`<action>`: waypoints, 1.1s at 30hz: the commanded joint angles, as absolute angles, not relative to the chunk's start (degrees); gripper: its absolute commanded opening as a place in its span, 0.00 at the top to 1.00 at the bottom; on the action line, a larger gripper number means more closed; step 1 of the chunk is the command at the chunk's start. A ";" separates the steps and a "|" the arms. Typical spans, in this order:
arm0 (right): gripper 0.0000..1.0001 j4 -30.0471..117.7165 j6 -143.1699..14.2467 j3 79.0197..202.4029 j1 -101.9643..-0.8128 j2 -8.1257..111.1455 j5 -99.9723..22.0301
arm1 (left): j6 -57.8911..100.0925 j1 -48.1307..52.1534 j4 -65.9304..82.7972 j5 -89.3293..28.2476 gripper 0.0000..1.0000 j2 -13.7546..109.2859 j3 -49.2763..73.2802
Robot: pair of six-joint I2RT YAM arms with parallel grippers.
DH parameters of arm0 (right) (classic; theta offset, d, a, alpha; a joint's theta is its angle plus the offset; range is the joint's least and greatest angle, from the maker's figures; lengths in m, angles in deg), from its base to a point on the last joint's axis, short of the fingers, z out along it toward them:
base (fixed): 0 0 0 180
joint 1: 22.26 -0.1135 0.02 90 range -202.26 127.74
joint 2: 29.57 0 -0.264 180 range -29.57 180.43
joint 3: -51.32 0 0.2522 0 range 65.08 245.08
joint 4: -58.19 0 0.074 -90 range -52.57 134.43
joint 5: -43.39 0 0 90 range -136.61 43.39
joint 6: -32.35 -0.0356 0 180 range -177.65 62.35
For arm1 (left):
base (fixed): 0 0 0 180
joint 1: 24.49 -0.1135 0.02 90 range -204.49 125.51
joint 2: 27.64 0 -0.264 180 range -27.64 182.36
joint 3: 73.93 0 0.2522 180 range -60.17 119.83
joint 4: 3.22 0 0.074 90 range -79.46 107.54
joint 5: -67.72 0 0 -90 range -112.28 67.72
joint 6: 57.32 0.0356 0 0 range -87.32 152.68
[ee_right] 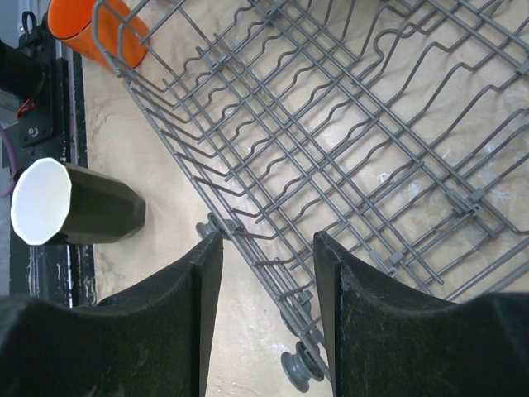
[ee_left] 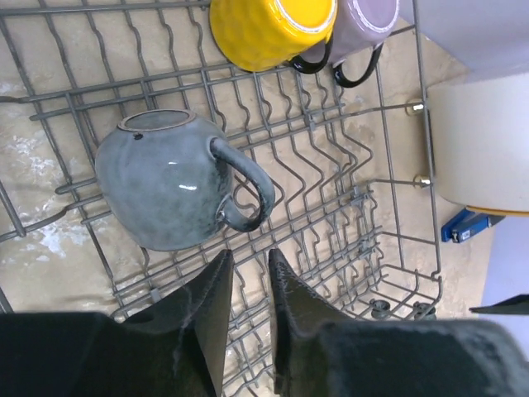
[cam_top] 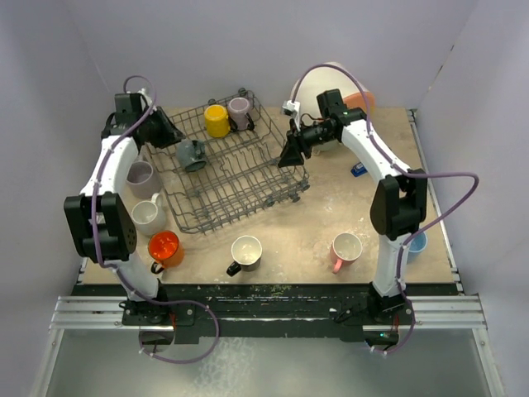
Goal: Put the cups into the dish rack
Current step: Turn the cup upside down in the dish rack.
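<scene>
The grey wire dish rack (cam_top: 235,178) sits mid-table. In it lie a yellow cup (cam_top: 216,120), a mauve cup (cam_top: 240,110) and a grey cup (cam_top: 192,155). My left gripper (cam_top: 178,139) hovers over the rack's left side. In the left wrist view my left gripper (ee_left: 250,260) is empty, its jaws a narrow gap apart, just short of the grey cup's (ee_left: 165,178) handle. My right gripper (cam_top: 291,157) is open and empty. In the right wrist view my right gripper (ee_right: 266,248) straddles the rim of the rack (ee_right: 372,124).
On the table stand a mauve-grey cup (cam_top: 140,178), a white cup (cam_top: 149,217), an orange cup (cam_top: 164,246), a black cup (cam_top: 245,252), a pink cup (cam_top: 345,248) and a light blue cup (cam_top: 417,242) half behind the right arm. A big white cylinder (cam_top: 340,83) stands at the back.
</scene>
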State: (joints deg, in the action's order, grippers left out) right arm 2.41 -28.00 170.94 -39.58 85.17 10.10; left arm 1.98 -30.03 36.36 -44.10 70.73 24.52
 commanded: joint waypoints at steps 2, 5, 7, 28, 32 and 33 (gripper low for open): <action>0.49 0.07 -29.27 175.84 -40.66 86.22 12.45 | -1.49 -24.09 48.92 -34.79 0.65 72.88 38.09; 0.49 0.79 -30.47 176.17 -40.74 86.95 12.72 | -0.41 -19.70 55.24 -20.93 0.45 74.68 43.77; 0.49 0.83 -30.62 175.89 -40.80 87.01 12.72 | -2.94 -18.48 59.86 -15.51 0.35 76.86 46.86; 0.48 1.80 -32.15 171.06 -40.80 85.02 13.59 | -8.39 -11.84 84.05 -3.25 0.46 104.28 79.30; 0.49 1.73 -32.08 171.05 -40.80 84.96 13.56 | -7.66 -11.83 83.95 -3.34 0.45 106.56 80.21; 0.48 1.72 -32.07 170.93 -40.81 84.83 13.43 | -7.35 -11.83 83.93 -3.05 0.45 106.98 80.46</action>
State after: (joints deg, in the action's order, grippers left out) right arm 1.47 -31.56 170.79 -40.63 87.57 11.54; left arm -9.23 -11.65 83.73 -4.87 105.30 77.50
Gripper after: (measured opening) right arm 0.514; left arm 0.549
